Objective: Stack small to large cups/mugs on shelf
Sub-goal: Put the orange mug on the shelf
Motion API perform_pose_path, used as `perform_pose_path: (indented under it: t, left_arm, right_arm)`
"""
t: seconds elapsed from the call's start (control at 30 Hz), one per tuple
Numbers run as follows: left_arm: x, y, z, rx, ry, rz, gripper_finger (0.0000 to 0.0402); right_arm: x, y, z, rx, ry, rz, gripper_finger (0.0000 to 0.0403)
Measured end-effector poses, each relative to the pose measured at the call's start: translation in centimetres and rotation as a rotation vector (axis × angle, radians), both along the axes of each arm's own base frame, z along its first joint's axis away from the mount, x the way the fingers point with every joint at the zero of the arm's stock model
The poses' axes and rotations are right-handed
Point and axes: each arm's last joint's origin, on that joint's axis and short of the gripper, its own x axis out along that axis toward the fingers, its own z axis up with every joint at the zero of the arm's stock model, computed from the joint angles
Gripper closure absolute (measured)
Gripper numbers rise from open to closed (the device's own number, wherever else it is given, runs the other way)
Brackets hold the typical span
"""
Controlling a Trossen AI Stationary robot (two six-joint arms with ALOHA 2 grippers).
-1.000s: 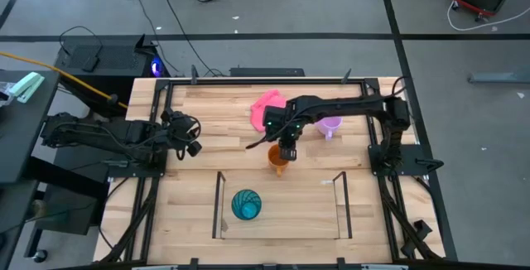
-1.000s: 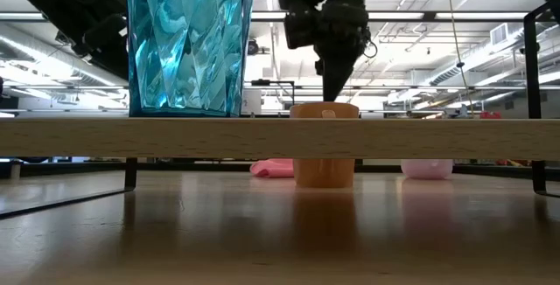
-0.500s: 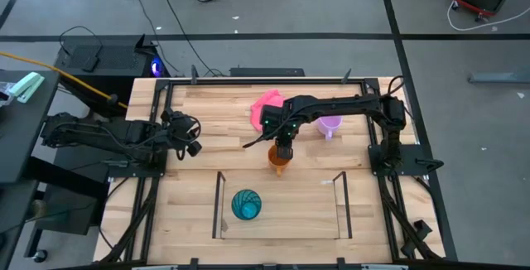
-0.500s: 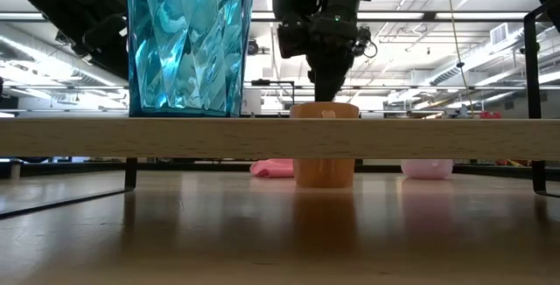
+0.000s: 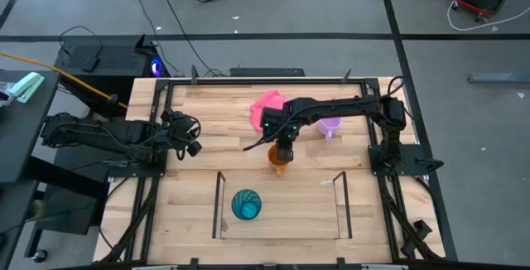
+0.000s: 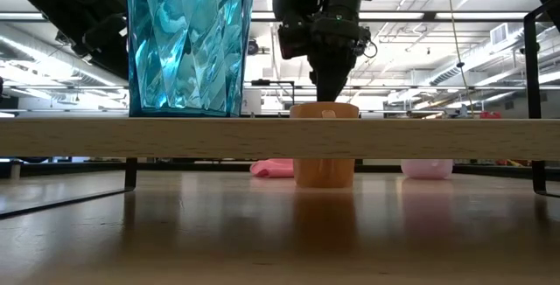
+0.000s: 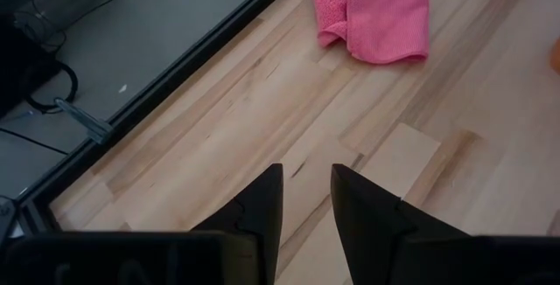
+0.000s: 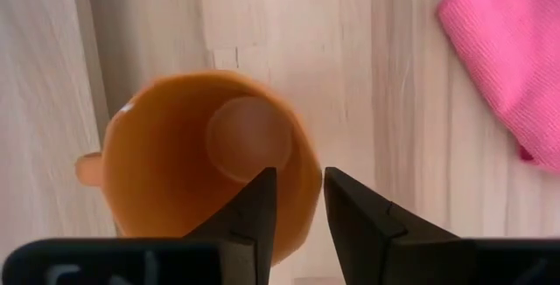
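The orange mug (image 8: 175, 171) stands upright on the table, just beyond the shelf (image 6: 420, 136). My right gripper (image 8: 297, 176) points down over the mug, open by a narrow gap. One finger is above the mug's inside and the other is outside its wall. In the low view the fingertips (image 6: 330, 97) are level with the rim, and I see no touch. The teal tumbler (image 5: 246, 204) stands on the left part of the shelf plank. The lilac mug (image 5: 330, 126) sits on the table at the far right. My left gripper (image 7: 306, 171) waits open at the table's left side.
A pink cloth (image 5: 267, 108) lies on the table just beyond the orange mug. The shelf's thin dark rods (image 5: 341, 205) rise at both its ends. Bare plank (image 5: 298, 212) lies to the right of the tumbler.
My right gripper has crept slightly toward the table's left edge and a touch down over the orange mug. The mug and the other cups have stayed where they were.
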Motion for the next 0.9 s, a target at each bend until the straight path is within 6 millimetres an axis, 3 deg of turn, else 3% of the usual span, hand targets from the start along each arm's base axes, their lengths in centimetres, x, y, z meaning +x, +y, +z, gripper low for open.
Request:
perform_pose_path:
  t: [0.27, 0.53, 0.9]
  left_arm:
    - [0.0, 0.0, 0.0, -0.009, -0.01, 0.008, 0.0294]
    - [0.0, 0.0, 0.0, -0.009, -0.01, 0.008, 0.0294]
    - [0.0, 0.0, 0.0, -0.009, -0.009, 0.008, 0.0294]
  right_arm:
    - [-0.6, 0.3, -1.4, 0.01, 0.051, -0.016, 0.0298]
    - [-0.5, 0.3, -1.5, 0.012, 0.041, -0.027, 0.0301]
    - [-0.3, 0.2, -1.5, 0.007, 0.014, -0.023, 0.0367]
